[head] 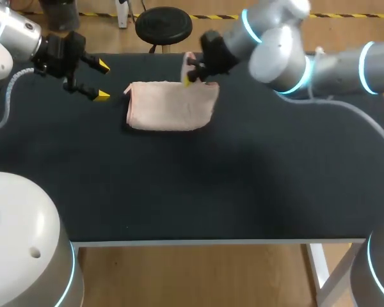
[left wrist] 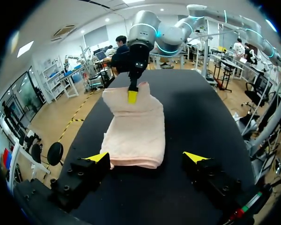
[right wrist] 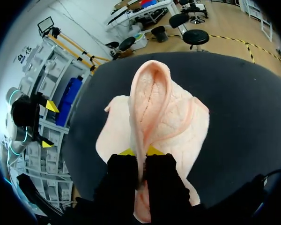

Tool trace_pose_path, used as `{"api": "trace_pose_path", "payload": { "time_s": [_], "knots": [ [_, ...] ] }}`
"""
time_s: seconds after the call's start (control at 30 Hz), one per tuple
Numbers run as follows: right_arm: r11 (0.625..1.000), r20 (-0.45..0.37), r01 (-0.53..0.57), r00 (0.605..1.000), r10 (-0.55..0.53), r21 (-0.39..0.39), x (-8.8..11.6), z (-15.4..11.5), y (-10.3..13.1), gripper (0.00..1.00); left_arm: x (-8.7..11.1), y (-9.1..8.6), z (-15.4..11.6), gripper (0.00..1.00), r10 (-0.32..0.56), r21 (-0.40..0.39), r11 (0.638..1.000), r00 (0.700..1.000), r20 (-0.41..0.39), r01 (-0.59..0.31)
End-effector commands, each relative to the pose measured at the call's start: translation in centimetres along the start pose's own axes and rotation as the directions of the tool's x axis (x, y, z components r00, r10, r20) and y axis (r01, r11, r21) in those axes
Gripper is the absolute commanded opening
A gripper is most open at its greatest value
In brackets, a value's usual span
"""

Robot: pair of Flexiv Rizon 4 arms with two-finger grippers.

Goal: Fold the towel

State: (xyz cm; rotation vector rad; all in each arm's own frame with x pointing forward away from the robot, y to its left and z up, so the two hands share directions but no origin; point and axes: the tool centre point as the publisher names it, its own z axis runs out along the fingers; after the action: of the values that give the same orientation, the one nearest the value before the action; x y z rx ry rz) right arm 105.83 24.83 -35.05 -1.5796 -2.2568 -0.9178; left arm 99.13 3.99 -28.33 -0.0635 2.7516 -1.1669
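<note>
While the right pincer [head: 188, 77] is clenched on a raised ridge of the pink towel [head: 169, 109], pinching the cloth between both yellow tips at the towel's far right corner, the rest of the towel lies flat on the black table [head: 243, 179], close to the table's far edge and left of its middle. The left pincer [head: 102, 80] hangs near the table's far left corner, just beside the towel's left edge, its fingers spread wide and holding nothing.
</note>
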Motion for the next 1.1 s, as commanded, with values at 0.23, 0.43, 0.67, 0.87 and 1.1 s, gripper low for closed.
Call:
{"api": "trace_pose_path", "payload": {
  "time_s": [0.23, 0.43, 0.67, 0.87, 1.1],
  "knots": [
    [0.998, 0.17, -0.019, 0.985, 0.01, 0.056, 5.9, 6.9, 2.2, 0.0, 0.0, 0.1, 0.0, 1.0, 0.002, 0.003, 1.0, 1.0, 0.001, -0.002],
    [0.998, 0.184, -0.049, 0.982, 0.041, 0.037, 7.2, 7.5, 1.6, 0.0, 0.0, 0.1, 0.0, 1.0, 0.002, 0.003, 1.0, 1.0, 0.001, -0.002],
    [0.999, 0.2, -0.051, 0.978, 0.052, -0.009, 8.9, 5.6, 1.7, 1.0, 0.0, 0.1, 0.0, 1.0, 0.002, 0.003, 1.0, 1.0, 0.001, -0.002],
    [0.998, 0.226, -0.022, 0.973, 0.035, -0.061, 10.0, 2.5, 2.0, 1.0, 0.0, 0.1, 0.0, 1.0, 0.002, 0.003, 1.0, 1.0, 0.001, -0.002],
    [0.995, 0.262, 0.006, 0.965, 0.02, -0.097, 9.0, -0.1, 2.7, 1.0, 0.0, 0.1, 0.0, 1.0, 0.002, 0.003, 1.0, 1.0, 0.001, -0.002]
  ]
}}
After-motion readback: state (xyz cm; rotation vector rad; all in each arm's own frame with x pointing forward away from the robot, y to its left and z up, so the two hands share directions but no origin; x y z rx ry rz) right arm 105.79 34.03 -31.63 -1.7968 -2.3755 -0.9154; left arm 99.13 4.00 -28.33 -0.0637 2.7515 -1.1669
